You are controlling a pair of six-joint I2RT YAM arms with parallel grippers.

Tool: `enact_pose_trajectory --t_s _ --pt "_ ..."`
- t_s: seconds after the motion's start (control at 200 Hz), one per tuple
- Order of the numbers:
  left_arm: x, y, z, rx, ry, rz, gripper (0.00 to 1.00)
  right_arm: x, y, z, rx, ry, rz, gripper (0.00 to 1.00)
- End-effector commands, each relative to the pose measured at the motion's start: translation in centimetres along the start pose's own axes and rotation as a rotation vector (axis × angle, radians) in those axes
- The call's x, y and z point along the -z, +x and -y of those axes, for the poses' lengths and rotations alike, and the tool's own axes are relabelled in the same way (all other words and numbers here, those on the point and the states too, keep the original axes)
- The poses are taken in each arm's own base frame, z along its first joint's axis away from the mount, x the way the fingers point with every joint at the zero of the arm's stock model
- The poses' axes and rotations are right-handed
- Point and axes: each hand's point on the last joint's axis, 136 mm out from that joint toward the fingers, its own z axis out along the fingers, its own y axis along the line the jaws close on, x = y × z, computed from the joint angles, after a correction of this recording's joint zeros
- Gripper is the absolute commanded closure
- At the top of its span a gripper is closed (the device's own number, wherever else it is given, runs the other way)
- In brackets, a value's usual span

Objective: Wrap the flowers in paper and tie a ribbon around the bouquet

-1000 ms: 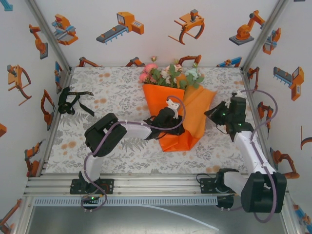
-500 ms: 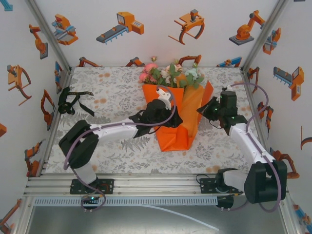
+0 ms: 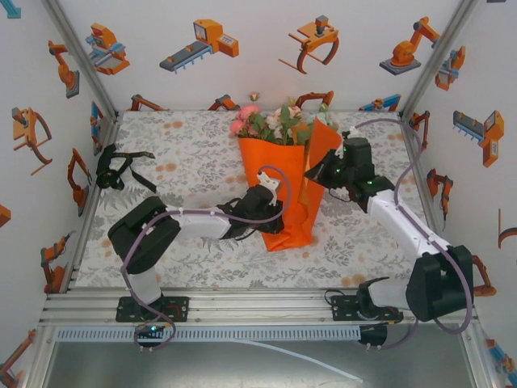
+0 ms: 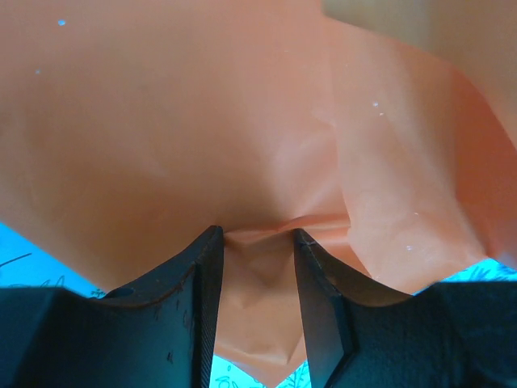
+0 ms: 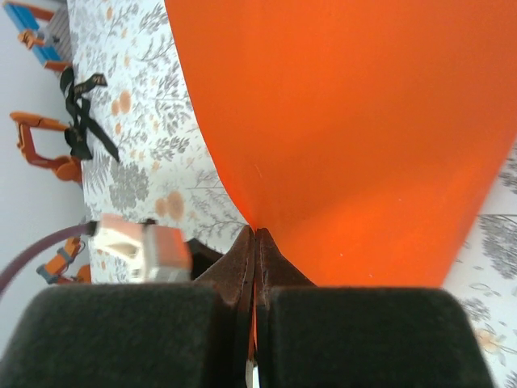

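Since a second ago, swings the right hand [image 5: 254, 239] in across the bench [image 3: 194, 153] and lifts the right flap of the paper [image 3: 271, 162] from lying flat to standing nearly upright against the wrapped side. Draws the left elbow back toward the near edge as well, with the left hand [image 4: 257, 236] set on the lower part of the orange cone.

Nearest, grips with the left hand half-closed. Holds a puckered fold of paper between the two fingers [image 4: 198, 283], touching both inner faces, with smooth sheet stretching away just beyond the tips. Shows slivers of patterned bench below and to either side of that hand.

Further out, pinches the paper's edge with the right hand, jaws pressed flat together on the thin sheet. Spreads the rest of the flap up and away in front of that hand.

Beyond both hands, sets the flowers [image 3: 279, 123] at the open top of the cone, blooms poking out past the paper's upper edge, just left of the flap raised by the right hand. Leaves the ribbon [image 3: 119, 170] in a loose black heap on the bench, well apart to the left of the left hand.
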Motion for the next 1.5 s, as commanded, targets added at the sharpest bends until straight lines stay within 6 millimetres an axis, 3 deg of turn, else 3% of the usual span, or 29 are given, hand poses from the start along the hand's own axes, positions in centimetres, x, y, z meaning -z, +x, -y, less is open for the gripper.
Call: enact_pose_trajectory --t_s 0.0,0.14,0.25,0.375,0.446,0.531,0.711,1.026,1.146,1.292,1.397,1.492 --pt "-0.7 -1.2 0.5 0.009 -0.009 0.032 0.59 -1.1 -0.3 -3.2 0.034 -0.07 0.014 1.0" --pt "-1.5 -0.8 -0.1 0.025 -0.026 0.032 0.59 -4.2 2.8 -4.5 0.051 -0.095 -0.08 1.0" --pt "-1.3 -0.7 -0.1 0.035 -0.018 0.041 0.59 -5.8 4.8 -3.5 0.054 -0.065 -0.132 1.0" --pt "-0.4 -1.1 -0.4 0.039 -0.025 0.065 0.58 -6.6 6.0 -2.2 0.045 -0.038 -0.169 0.88" --pt "0.0 -1.4 -0.2 0.038 -0.01 0.077 0.56 -6.9 6.8 -2.4 0.039 -0.064 -0.206 0.69" --pt "0.3 -1.7 0.4 0.038 0.024 0.089 0.56 -7.1 7.2 -2.1 0.052 -0.067 -0.215 0.59" --pt "1.8 -2.3 1.4 0.038 0.085 0.113 0.54 -7.7 7.6 -0.2 0.091 -0.001 -0.207 0.58" --pt "6.5 -4.4 0.1 0.058 0.044 0.228 0.52 -8.0 8.1 -0.2 0.093 -0.034 -0.224 0.51" --pt "7.9 -6.6 -1.7 0.179 0.01 0.239 0.52 -8.2 8.6 -0.3 0.095 -0.061 -0.233 0.51" --pt "8.3 -11.0 -4.3 0.335 0.011 0.279 0.54 -8.6 9.8 -0.1 0.071 -0.093 -0.26 0.51" --pt "7.7 -14.3 -4.7 0.345 0.006 0.329 0.56 -8.7 10.6 0.3 0.064 -0.114 -0.27 0.51" --pt "5.4 -16.7 -3.8 0.349 0.07 0.305 0.56 -8.7 11.2 0.4 0.069 -0.132 -0.284 0.51"
